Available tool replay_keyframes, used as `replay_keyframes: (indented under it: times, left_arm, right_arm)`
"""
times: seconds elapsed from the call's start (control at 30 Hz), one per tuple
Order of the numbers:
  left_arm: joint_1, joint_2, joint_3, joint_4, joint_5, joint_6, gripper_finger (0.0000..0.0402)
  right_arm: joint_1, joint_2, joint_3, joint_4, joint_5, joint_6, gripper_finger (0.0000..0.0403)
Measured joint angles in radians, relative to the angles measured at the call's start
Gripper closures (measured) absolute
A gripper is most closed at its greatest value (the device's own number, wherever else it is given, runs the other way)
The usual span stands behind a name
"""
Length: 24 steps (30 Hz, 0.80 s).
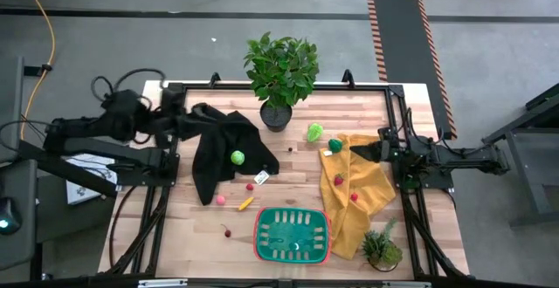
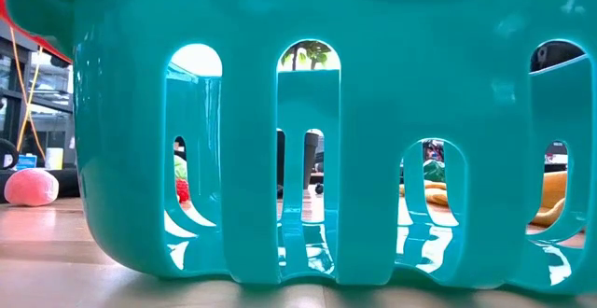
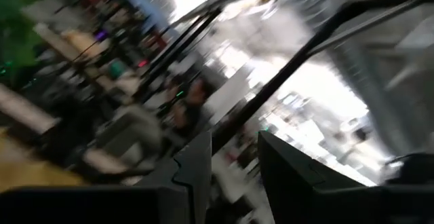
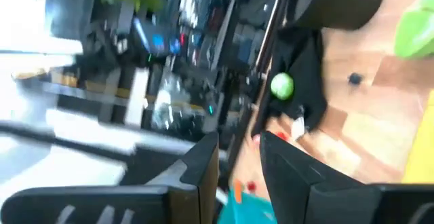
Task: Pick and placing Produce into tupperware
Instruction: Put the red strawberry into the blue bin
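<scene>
Tupperware (image 1: 293, 235): table's (image 1: 175, 236) 6 o'clock edge, apparently empty, ready for produce. Lime ball (image 1: 237, 157): centre, unpicked. Left end effector (image 3: 234, 157), right end effector (image 4: 239, 157): narrowly spread, pinching nothing.

Both robot arms are dark, almost black. The left arm (image 1: 105, 126) is chunky, with round joints and loops of black cable on it. The right arm (image 1: 437, 157) is chunky too, with bulky joints. Each gripper, the left gripper (image 3: 234, 176) and the right gripper (image 4: 239, 173), has two flat black fingers with slanted tips.
</scene>
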Motion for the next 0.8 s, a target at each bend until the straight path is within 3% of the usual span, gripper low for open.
replay_keyframes:
  times: [0.1,0.37,0.6,0.8]
  left_arm:
    - [0.0,0.07,0.091,-0.143,-0.004,0.044,0.0291]
    - [0.0,0.218,0.277,-0.46,-0.084,0.081,0.0291]
    - [0.0,0.274,0.314,-0.612,-0.12,0.089,0.0291]
    - [0.0,0.286,0.315,-0.679,-0.117,0.092,0.0291]
  right_arm:
    - [0.0,0.0,0.0,0.006,0.055,0.021,0.0304]
    - [0.0,0.0,0.0,0.005,0.058,0.023,0.0304]
    - [0.0,0.0,0.0,0.028,0.06,-0.009,0.0304]
    - [0.008,0.0,0.0,0.407,0.0,-0.204,0.0304]
